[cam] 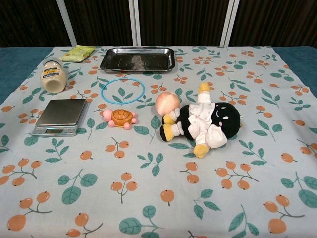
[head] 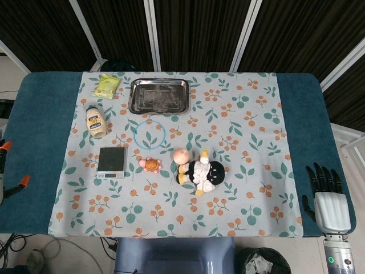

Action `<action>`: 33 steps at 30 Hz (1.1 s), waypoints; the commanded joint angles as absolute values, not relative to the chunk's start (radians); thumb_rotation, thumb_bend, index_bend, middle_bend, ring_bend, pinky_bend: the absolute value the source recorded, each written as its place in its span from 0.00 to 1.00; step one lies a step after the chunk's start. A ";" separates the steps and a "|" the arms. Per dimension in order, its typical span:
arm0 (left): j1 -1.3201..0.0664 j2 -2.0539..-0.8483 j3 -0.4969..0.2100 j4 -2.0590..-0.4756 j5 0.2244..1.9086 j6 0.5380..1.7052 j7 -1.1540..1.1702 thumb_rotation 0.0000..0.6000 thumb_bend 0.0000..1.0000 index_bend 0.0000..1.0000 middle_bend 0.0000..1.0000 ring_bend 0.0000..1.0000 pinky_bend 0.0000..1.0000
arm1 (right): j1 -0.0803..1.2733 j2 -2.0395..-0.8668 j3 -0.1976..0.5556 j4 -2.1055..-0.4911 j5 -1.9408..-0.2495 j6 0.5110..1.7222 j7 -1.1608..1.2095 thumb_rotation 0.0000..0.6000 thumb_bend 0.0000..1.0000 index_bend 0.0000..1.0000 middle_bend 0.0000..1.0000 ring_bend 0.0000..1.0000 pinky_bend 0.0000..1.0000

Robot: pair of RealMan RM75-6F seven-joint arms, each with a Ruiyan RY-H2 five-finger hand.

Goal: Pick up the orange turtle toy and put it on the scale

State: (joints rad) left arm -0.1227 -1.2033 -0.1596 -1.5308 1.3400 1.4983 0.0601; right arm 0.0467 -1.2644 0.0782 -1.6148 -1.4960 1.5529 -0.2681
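Note:
The orange turtle toy, pink at the head and feet, lies on the flowered cloth just right of the scale. The small silver scale has nothing on its platform. My right hand hovers past the cloth's right edge, over the blue table surface and far from the turtle. Its black fingers are stretched out and apart, and it holds nothing. My left hand shows at the left edge of the head view.
A black-and-white plush doll and a peach ball lie right of the turtle. Behind it are a blue ring and a metal tray. A mayonnaise bottle and a green packet lie at the back left.

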 commanded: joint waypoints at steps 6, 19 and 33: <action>-0.121 -1.200 -0.162 -1.531 1.337 1.500 0.053 1.00 0.21 0.10 0.03 0.00 0.02 | 0.049 -1.269 0.076 -1.612 -1.494 1.544 -0.276 1.00 0.53 0.00 0.00 0.01 0.00; -0.123 -1.201 -0.159 -1.532 1.341 1.496 0.057 1.00 0.21 0.09 0.04 0.00 0.02 | 0.048 -1.269 0.079 -1.613 -1.492 1.548 -0.274 1.00 0.53 0.00 0.00 0.01 0.00; -0.124 -1.192 -0.141 -1.542 1.381 1.497 0.038 1.00 0.25 0.08 0.15 0.11 0.21 | 0.047 -1.265 0.083 -1.617 -1.485 1.548 -0.266 1.00 0.53 0.00 0.00 0.01 0.00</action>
